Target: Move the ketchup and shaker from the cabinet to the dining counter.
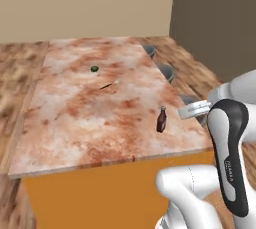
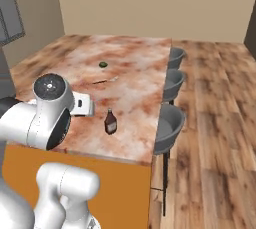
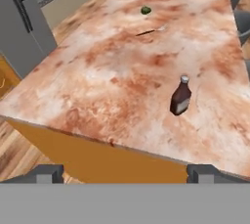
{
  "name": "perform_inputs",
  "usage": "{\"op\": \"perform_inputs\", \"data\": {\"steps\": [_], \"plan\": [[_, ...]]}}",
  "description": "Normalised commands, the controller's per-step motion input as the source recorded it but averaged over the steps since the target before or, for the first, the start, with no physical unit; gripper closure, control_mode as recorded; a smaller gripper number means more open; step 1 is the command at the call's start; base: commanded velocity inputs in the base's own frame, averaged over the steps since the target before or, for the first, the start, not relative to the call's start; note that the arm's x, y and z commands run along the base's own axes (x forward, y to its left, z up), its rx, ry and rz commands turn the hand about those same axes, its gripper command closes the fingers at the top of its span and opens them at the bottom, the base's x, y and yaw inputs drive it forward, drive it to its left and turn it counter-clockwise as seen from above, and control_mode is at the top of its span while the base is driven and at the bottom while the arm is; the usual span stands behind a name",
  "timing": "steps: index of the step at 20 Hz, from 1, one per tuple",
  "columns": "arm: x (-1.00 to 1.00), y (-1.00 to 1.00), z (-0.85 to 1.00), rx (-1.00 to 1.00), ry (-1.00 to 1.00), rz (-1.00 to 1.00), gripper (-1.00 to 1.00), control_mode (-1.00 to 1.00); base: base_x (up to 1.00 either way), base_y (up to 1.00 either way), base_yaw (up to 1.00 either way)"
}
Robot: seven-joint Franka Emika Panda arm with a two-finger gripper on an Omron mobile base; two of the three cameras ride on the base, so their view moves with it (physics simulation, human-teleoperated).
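The pincer (image 3: 125, 173) is wide apart and empty, ketchup (image 3: 180, 99) standing near the bench (image 3: 97, 71) front edge, so go back carefully for the shaker.

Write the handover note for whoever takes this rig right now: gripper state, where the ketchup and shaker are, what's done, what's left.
Gripper: jaws open, empty, held back from the near edge of the dining counter.
Ketchup: upright on the dining counter, near its front right corner, beside the stools. Done.
Shaker: not on the counter top in these views; still to be fetched from the cabinet and set down here.
Also on the counter: a small green thing and a thin utensil, far from the ketchup.
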Motion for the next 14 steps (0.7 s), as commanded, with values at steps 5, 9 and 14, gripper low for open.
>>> {"op": "perform_inputs", "data": {"steps": [5,9,14], "plan": [[0.0,0.0,0.0,0.0,0.0,0.0,-1.0,1.0,-0.15,0.19,0.97],[0.0,0.0,0.0,0.0,0.0,0.0,-1.0,1.0,-0.08,0.15,1.0],[0.0,0.0,0.0,0.0,0.0,0.0,-1.0,1.0,-0.08,0.16,1.0]]}}
